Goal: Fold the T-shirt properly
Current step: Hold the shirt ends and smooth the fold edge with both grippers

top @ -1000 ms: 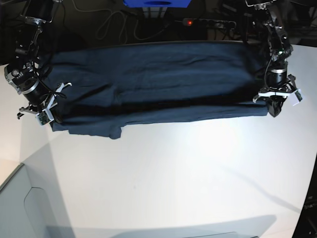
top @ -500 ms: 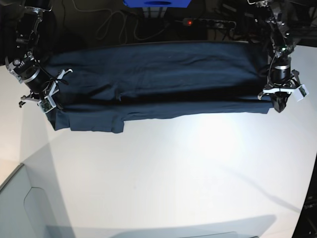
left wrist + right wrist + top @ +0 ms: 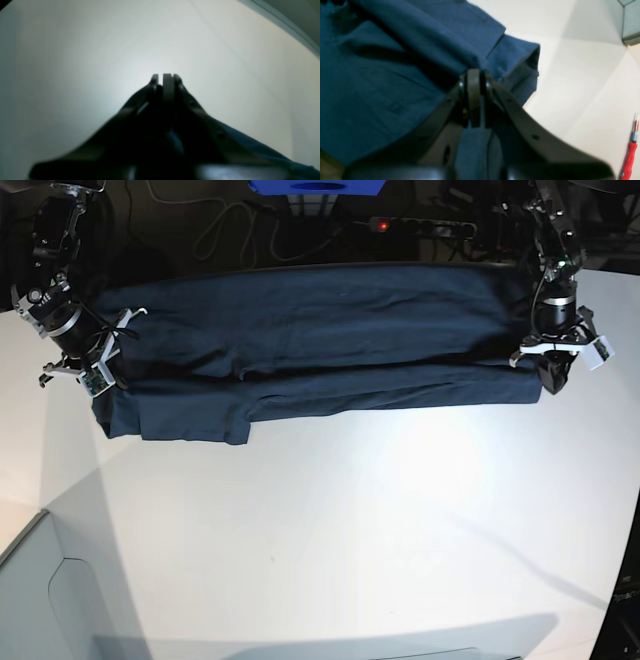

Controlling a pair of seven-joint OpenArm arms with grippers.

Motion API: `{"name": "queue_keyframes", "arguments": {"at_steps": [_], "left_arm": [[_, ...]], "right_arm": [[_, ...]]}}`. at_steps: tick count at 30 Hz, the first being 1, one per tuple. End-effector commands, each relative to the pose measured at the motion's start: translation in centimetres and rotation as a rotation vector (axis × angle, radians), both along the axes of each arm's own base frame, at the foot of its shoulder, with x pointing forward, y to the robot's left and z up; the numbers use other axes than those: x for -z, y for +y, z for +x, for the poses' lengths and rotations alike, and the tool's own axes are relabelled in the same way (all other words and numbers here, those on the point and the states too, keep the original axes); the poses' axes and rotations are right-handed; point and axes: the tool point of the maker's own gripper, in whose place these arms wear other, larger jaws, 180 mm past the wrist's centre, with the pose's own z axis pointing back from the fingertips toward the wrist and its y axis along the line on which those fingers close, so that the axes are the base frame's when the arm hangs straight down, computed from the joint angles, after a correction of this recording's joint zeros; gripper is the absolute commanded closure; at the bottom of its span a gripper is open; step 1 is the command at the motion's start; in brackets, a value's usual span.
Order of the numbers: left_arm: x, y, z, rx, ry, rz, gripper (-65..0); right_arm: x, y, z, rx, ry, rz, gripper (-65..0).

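Two grippers have your dark navy-blue short-sleeved cotton T-shirt (image 3: 320, 340) by its opposite ends, and it hangs stretched between them across the white tabletop (image 3: 350, 530). Your right gripper (image 3: 475, 80) is pressed together on a fold of cloth, with a sleeve (image 3: 517, 65) just beyond its tips. Your left gripper (image 3: 165, 80) is closed too; blue fabric trails beside it, and the overhead view suggests it pinches the hem end. Expect the shirt to handle light, soft and floppy, sagging wherever it is unsupported. Take hold at the layered edges near the corners, gripping both layers together, so nothing slips loose.
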Motion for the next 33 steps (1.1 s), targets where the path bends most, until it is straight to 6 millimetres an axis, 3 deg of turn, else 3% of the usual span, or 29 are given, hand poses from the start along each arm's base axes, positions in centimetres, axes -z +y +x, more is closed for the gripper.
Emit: {"name": "queue_keyframes", "arguments": {"at_steps": [1, 12, 26, 29, 33], "left_arm": [[-0.6, 0.5, -0.3, -0.001, -0.015, 0.023, 0.0], [-0.1, -0.3, -0.6, -0.009, -0.013, -0.005, 0.0], [1.1, -0.3, -1.6, -0.011, 0.026, -0.013, 0.0], [2.4, 0.0, -2.0, -0.024, 0.057, -0.028, 0.0], [3.9, 0.3, -2.6, -0.039, 0.09, -0.045, 0.0]], "right_arm": [[-1.3, -0.3, 0.6, -0.014, -0.043, -0.002, -0.3], [-1.9, -3.2, -0.4, 0.067, -0.051, -0.033, -0.3], [-1.2, -2.8, -1.1, 0.072, -0.03, -0.016, -0.5], [-1.7, -2.5, -1.0, 0.066, -0.042, -0.021, -0.7], [-2.9, -1.5, -0.5, 0.036, -0.076, -0.032, -7.1]]}}
